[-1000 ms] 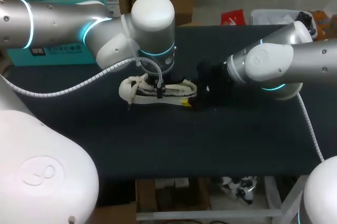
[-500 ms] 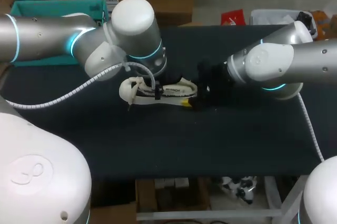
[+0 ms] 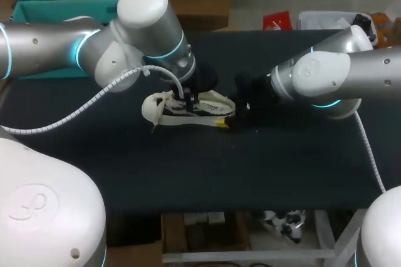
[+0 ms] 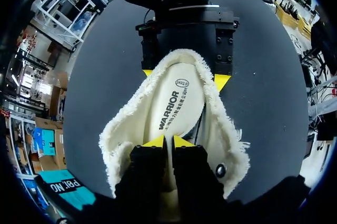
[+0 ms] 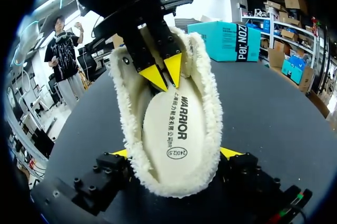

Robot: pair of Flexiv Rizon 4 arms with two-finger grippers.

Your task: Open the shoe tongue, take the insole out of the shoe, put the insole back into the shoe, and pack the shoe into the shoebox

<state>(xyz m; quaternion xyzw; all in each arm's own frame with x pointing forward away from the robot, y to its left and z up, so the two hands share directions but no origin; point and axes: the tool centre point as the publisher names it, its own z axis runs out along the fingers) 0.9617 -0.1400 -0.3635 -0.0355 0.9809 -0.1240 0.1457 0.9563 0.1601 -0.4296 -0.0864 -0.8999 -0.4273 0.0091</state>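
Meanwhile, the right hand [image 5: 176,153] clamps the fleece-lined shoe [image 3: 191,109] by its heel on the tabletop [image 3: 250,167]; the left hand [image 4: 167,141], fingers pressed together, sits at the insole [image 4: 179,103].

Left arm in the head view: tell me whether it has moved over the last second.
Yes. The left arm's elbow joint has swung left, off the shoe and toward the teal box; its gripper stays down at the shoe.

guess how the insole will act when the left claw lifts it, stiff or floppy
Probably floppy: the insole looks thin and flat, so it may droop from the left claw pinching one end. Likely light for its size. The fleecy lining of the shoe could drag on its edges, though the right claw grips the heel.
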